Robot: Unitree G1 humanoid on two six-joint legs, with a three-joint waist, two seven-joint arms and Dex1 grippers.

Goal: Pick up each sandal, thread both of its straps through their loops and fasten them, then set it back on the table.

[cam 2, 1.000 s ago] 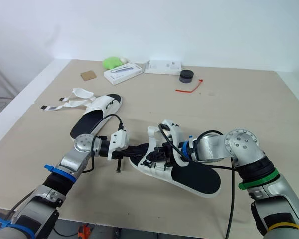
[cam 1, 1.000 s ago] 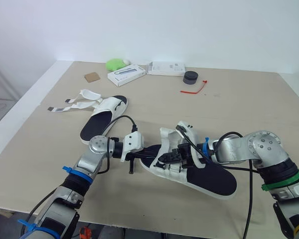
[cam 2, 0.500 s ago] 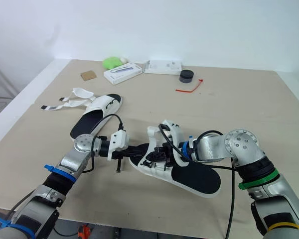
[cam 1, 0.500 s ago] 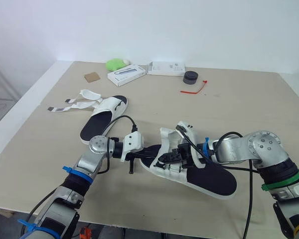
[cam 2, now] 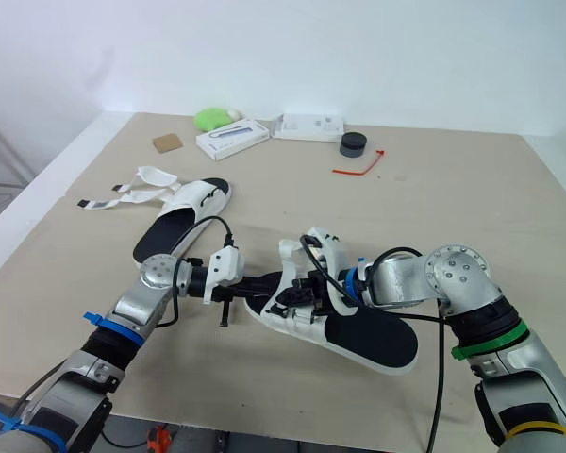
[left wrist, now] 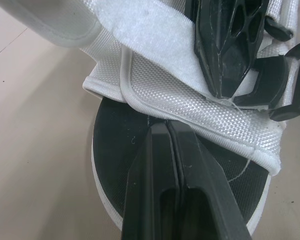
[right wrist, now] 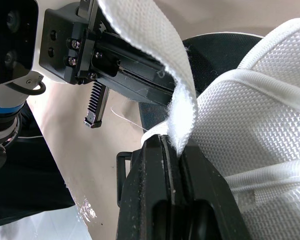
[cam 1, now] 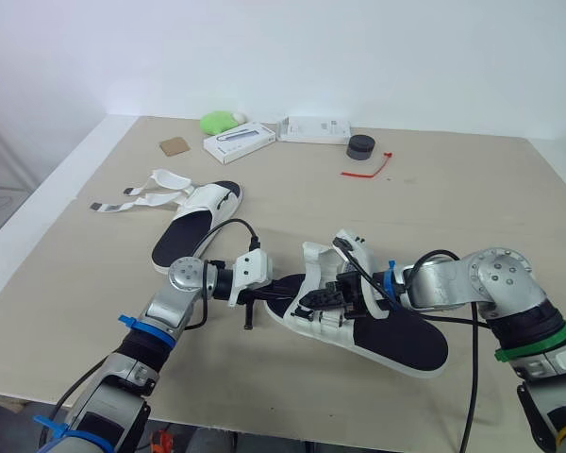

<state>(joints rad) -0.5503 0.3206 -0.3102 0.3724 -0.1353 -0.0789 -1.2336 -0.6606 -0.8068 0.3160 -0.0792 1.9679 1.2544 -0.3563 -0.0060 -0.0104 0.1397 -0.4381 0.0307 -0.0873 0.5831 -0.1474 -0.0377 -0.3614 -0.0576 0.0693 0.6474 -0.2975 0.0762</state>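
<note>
The near sandal (cam 1: 396, 335), black footbed with white straps, lies at the table's front middle. My right gripper (cam 1: 315, 300) reaches in from the right and is shut on one of its white straps (right wrist: 155, 45), which rises from between the fingertips (right wrist: 160, 150). My left gripper (cam 1: 285, 286) comes from the left at the sandal's toe end, its fingers (left wrist: 160, 150) pressed together over the black footbed (left wrist: 120, 130), tips touching the edge of a white strap (left wrist: 190, 95). The second sandal (cam 1: 200, 212) lies farther back on the left, its straps (cam 1: 123, 200) loose and spread out.
Along the table's far edge sit a green object (cam 1: 221, 122), two white boxes (cam 1: 239, 142) (cam 1: 314, 129), a black round item (cam 1: 360, 146), a red tie (cam 1: 368, 168) and a brown card (cam 1: 174, 145). Bare tabletop (cam 1: 472, 208) stretches to the right.
</note>
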